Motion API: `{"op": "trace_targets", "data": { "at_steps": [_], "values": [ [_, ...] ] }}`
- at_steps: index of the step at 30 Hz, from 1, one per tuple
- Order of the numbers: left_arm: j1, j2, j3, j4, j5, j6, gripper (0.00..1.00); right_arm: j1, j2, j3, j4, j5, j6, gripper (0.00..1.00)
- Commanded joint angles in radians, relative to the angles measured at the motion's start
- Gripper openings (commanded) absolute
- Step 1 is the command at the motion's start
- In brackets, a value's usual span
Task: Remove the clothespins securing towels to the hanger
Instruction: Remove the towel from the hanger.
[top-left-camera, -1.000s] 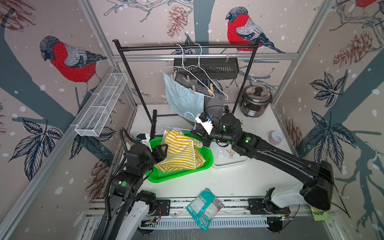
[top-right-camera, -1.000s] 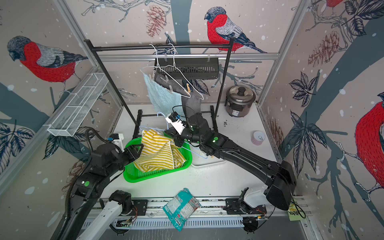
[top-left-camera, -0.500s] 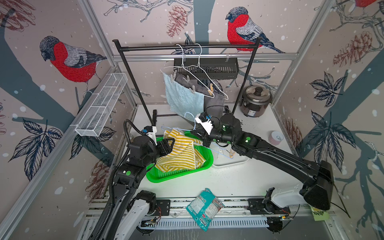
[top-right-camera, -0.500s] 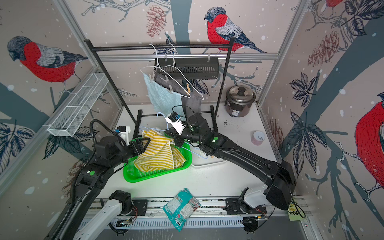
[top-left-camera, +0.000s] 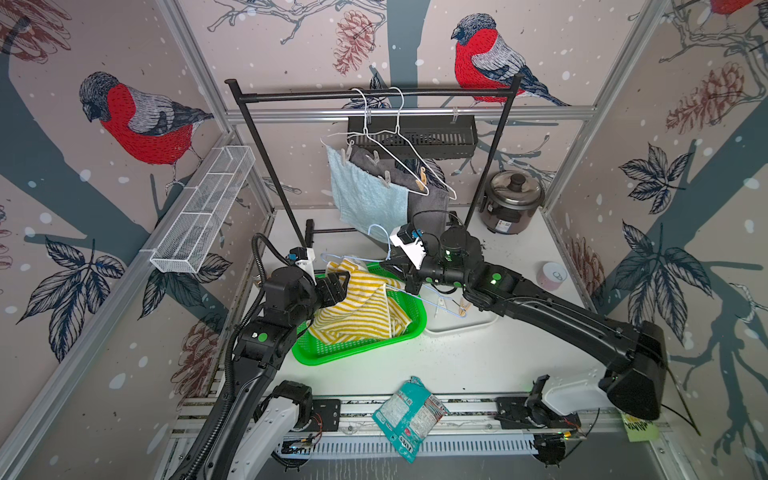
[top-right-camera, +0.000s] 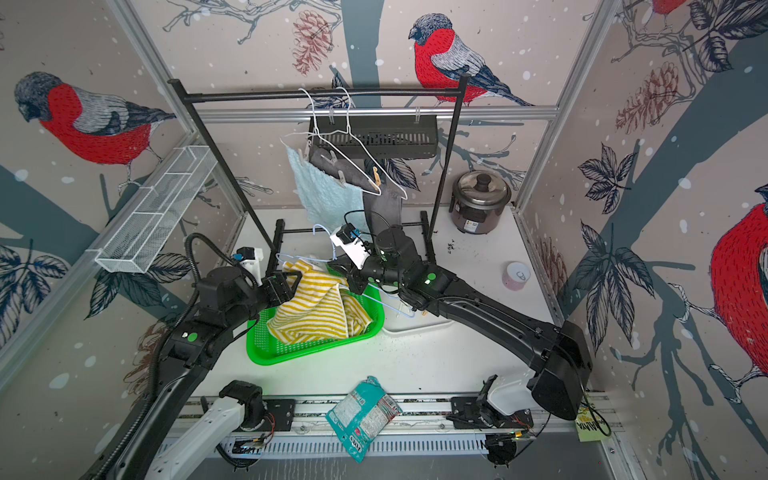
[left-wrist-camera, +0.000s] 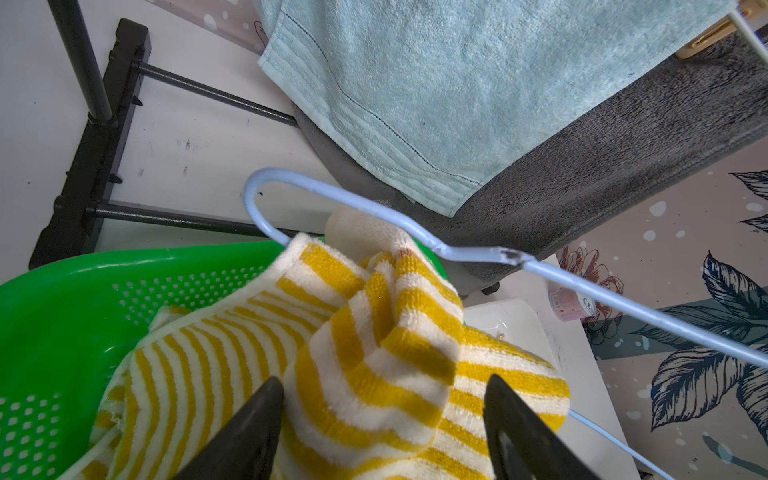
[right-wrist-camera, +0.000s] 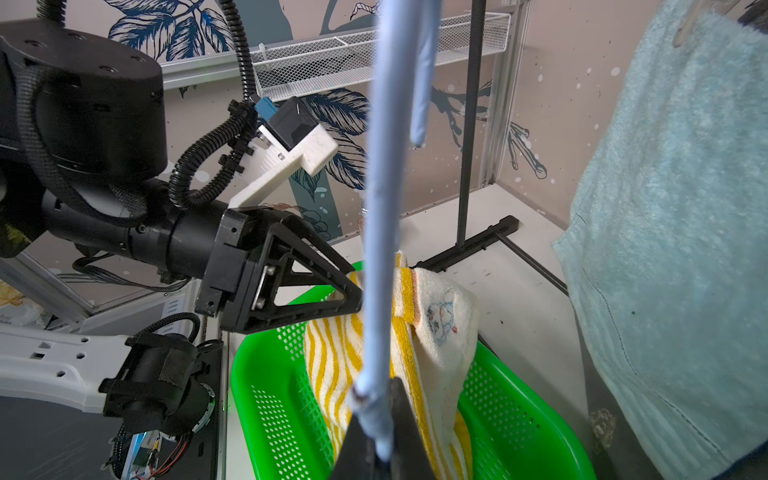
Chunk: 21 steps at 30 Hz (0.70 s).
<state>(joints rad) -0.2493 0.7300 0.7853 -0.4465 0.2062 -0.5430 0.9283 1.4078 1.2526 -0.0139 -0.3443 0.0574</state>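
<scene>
A yellow-and-white striped towel (top-left-camera: 361, 307) (top-right-camera: 316, 307) is bunched in a green basket (top-left-camera: 332, 357), its top fold against a light blue wire hanger (left-wrist-camera: 457, 251) (right-wrist-camera: 380, 208). My left gripper (top-left-camera: 340, 282) (left-wrist-camera: 382, 388) is open, with a fold of that towel (left-wrist-camera: 374, 353) between its jaws. My right gripper (top-left-camera: 395, 270) (right-wrist-camera: 376, 440) is shut on the blue hanger's neck. On the rail, white hangers (top-left-camera: 399, 141) carry a light blue towel (top-left-camera: 365, 199) and a dark grey towel (top-left-camera: 428, 203). Clothespins hold them: a tan one (top-left-camera: 422, 183) and greyish ones (top-left-camera: 386, 176).
A white tray (top-left-camera: 461, 328) right of the basket holds a loose clothespin (top-left-camera: 463, 307). A rice cooker (top-left-camera: 513, 203) and pink cup (top-left-camera: 555, 274) stand at the back right. A snack packet (top-left-camera: 409, 415) lies at the front edge. The black rack (top-left-camera: 374, 93) spans the back.
My left gripper has risen and moved right to the top of the striped towel, and its jaws have widened. The right arm and the blue hanger have stayed put.
</scene>
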Motion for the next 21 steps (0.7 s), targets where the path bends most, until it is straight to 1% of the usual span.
{"op": "trace_targets", "data": {
  "at_steps": [1,3,9,12,17,18,21],
  "values": [
    [0.000,0.011,-0.007,0.070,0.007,0.018,0.69,0.001,-0.001,0.003,0.060,-0.021,0.020,0.00],
    [0.002,0.009,-0.014,0.085,0.006,0.011,0.64,0.000,-0.003,0.000,0.064,-0.023,0.024,0.00],
    [0.000,0.005,-0.048,0.096,0.018,-0.002,0.40,0.001,-0.007,-0.005,0.082,-0.038,0.033,0.00],
    [0.001,0.000,-0.056,0.078,-0.004,-0.002,0.28,0.000,-0.009,-0.005,0.082,-0.038,0.033,0.00],
    [0.001,-0.018,-0.058,0.013,-0.064,-0.011,0.03,-0.002,-0.019,-0.001,0.069,0.004,0.023,0.00],
    [0.000,-0.022,-0.061,0.000,-0.067,-0.015,0.00,-0.003,-0.022,0.001,0.065,0.018,0.020,0.00],
    [0.001,-0.043,-0.076,-0.037,-0.068,-0.023,0.00,-0.002,-0.034,0.007,0.049,0.073,0.002,0.00]
  ]
}}
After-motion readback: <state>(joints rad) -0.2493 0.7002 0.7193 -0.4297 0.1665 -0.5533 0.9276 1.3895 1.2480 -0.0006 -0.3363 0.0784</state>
